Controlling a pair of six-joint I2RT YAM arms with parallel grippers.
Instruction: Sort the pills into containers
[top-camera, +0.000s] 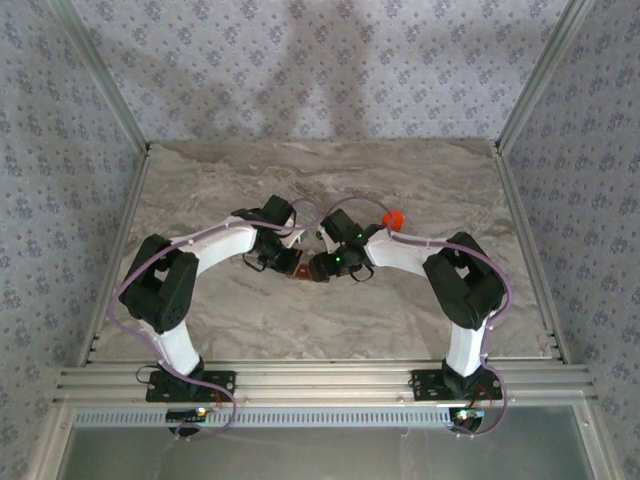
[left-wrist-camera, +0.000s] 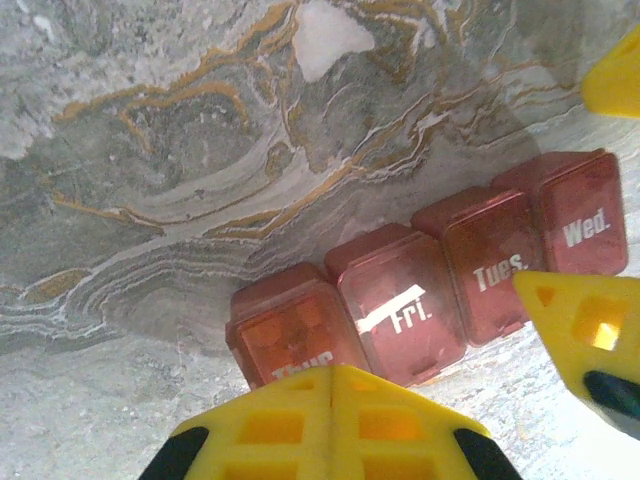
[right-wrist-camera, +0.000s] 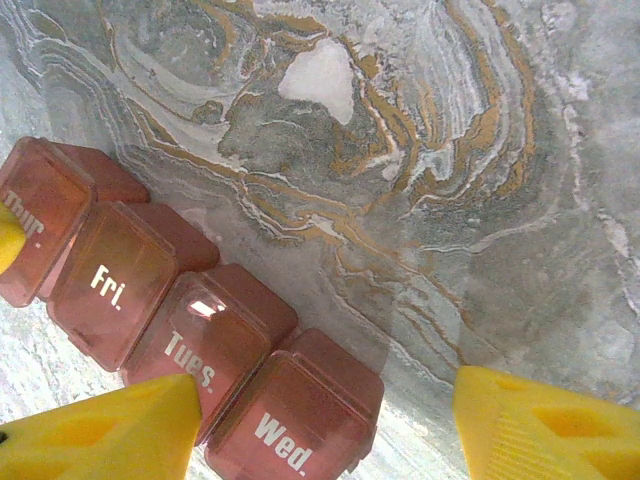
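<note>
From above, my two arms are meeting over the middle of the marble table (top-camera: 330, 322), with bare stone lying open on every side out to the metal frame rails (top-camera: 520, 215). The containers (top-camera: 300, 273) are sitting just under the left gripper (top-camera: 288, 256) and right gripper (top-camera: 318, 266), and an orange bottle (top-camera: 392, 218) is standing apart behind my right arm. Through the left wrist camera, my left gripper (left-wrist-camera: 332, 388) is staying clenched, holding nothing, with its tip hanging over the Thur. end of the containers (left-wrist-camera: 440, 275); I cannot tell whether it is touching. Through the right wrist camera, my right gripper (right-wrist-camera: 328, 388) is standing released. The Wed. end of the containers (right-wrist-camera: 170, 300) is lying between its fingers (right-wrist-camera: 100, 435), close to the left one, with open marble towards the other.
</note>
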